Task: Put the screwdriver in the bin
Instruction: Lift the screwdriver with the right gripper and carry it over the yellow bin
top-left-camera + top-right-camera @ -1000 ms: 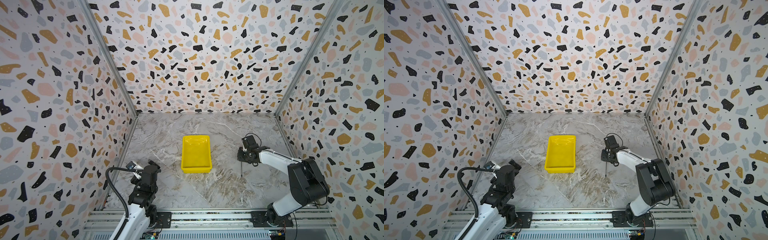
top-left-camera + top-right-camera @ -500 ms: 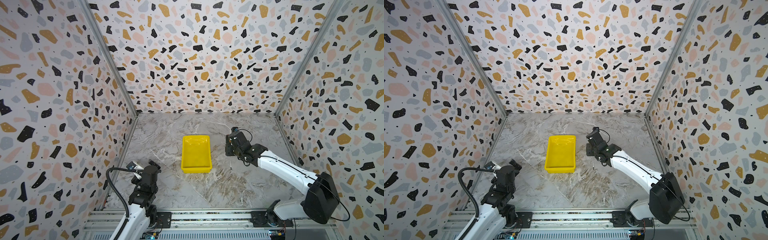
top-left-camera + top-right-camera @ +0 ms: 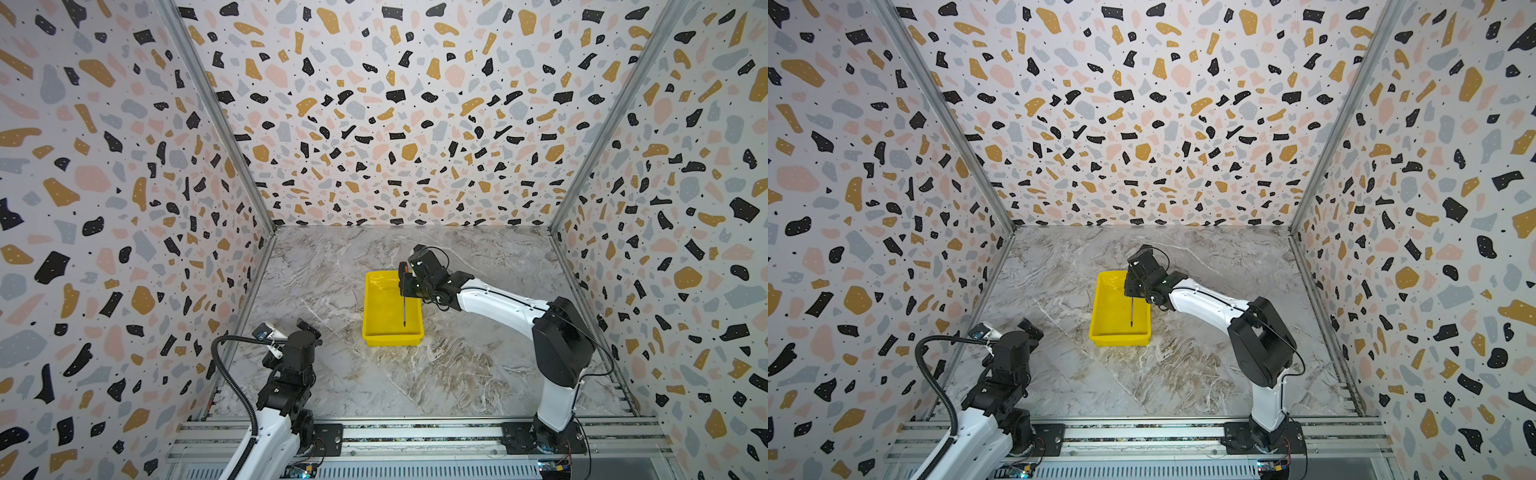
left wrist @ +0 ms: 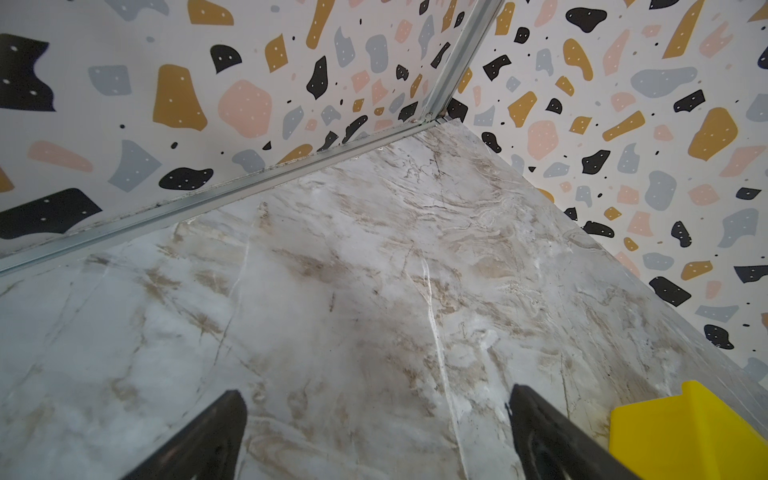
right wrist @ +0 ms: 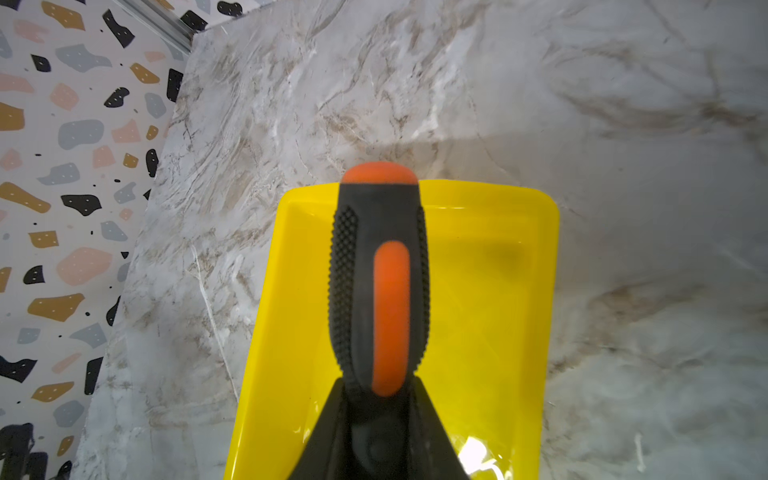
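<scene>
Screwdriver [image 3: 404, 308]: handle clenched in my right gripper [image 5: 376, 409] and held lengthwise over the bin [image 3: 371, 309], close to its right wall. Hazard: released off-centre or tilted, one end catches the rim and it tips out onto the table [image 3: 457, 365].

Marble-patterned tabletop [image 3: 457, 374]; yellow bin [image 3: 392, 337] sits near its middle.
</scene>
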Motion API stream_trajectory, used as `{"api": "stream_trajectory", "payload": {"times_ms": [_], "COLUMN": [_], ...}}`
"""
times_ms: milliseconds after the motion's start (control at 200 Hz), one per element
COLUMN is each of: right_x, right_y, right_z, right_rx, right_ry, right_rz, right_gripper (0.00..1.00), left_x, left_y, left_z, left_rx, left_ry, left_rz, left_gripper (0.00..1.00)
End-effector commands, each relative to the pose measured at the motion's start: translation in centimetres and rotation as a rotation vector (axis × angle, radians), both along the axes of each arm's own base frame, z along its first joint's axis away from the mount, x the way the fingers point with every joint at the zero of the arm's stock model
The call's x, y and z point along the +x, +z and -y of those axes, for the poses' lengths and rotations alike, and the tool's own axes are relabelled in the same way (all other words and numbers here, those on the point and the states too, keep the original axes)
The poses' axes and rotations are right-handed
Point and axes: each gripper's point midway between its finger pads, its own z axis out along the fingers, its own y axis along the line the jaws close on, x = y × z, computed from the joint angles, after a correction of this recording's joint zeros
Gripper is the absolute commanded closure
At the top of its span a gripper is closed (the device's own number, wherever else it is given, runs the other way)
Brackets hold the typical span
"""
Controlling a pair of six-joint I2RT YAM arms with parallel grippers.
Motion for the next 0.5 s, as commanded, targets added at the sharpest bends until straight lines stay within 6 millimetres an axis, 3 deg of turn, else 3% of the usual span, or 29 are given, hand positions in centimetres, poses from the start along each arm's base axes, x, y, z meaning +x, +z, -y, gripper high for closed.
{"api": "stream_trajectory", "payload": {"times_ms": [0,160,491], "right_x": [0.2,-0.7,-0.8], "right_y": [2.1,0.3,-3.4], "right_z": [-2.2,-3.7,-4.5], "right_rx": [0.126,0.204,0.197], "right_ry": [0.011,0.015,-0.004], "right_rz": [-0.030,-0.091,-0.155], "right_gripper": [0.89,0.89,0.87], "left_x": [0.0,0.0,-0.1], "left_y": [0.2,0.1,0.2], "left_z": [-0.2,-0.3,-0.3], "left_rx": [-0.003,-0.004,-0.003], "left_ry": [0.015,0.016,0.016], "left_rz": [0.023,0.024,0.024], "left_gripper": [0.01,0.01,0.01]}}
